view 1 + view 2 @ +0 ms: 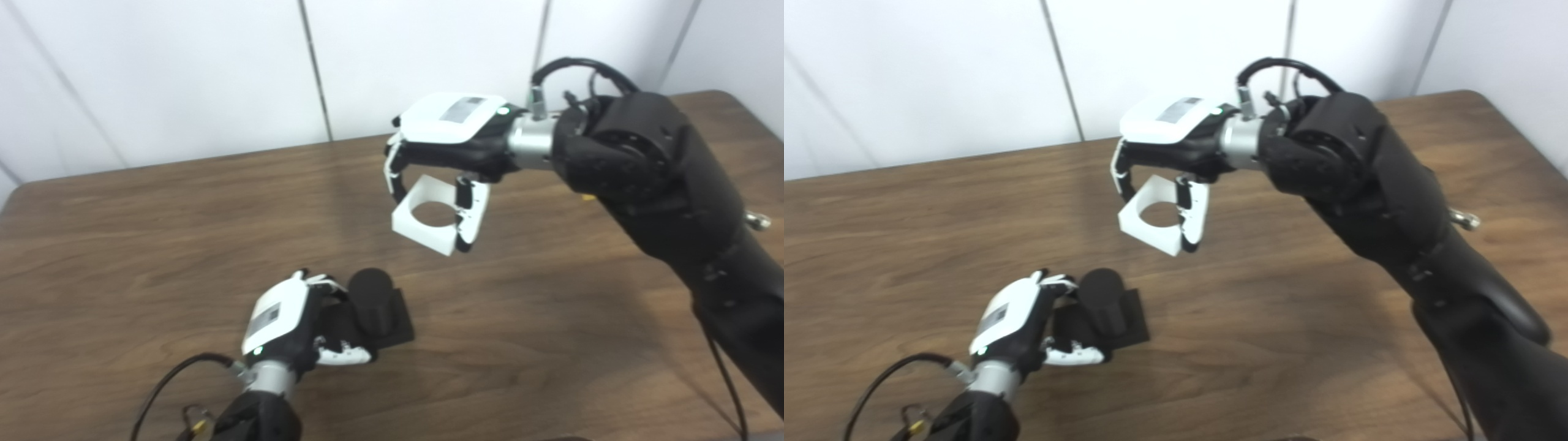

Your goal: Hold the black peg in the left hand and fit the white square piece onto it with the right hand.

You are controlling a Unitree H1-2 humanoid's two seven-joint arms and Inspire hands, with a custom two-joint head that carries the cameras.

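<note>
The black peg (372, 294), a short cylinder on a square black base (398, 324), stands on the table at the lower middle. My left hand (294, 324) is part open at the base's left side. The white square piece (438, 214), with a round hole through it, hangs tilted above the table in my right hand (450, 141). The fingers (463, 211) wrap its left edge and the thumb side holds its right. The piece is up and to the right of the peg, well apart from it.
A brown wooden table (153, 245) fills the view, with its far edge against a white panelled wall (184, 73). My bulky black right arm (661, 184) crosses the right half. A cable (177, 373) loops by my left wrist.
</note>
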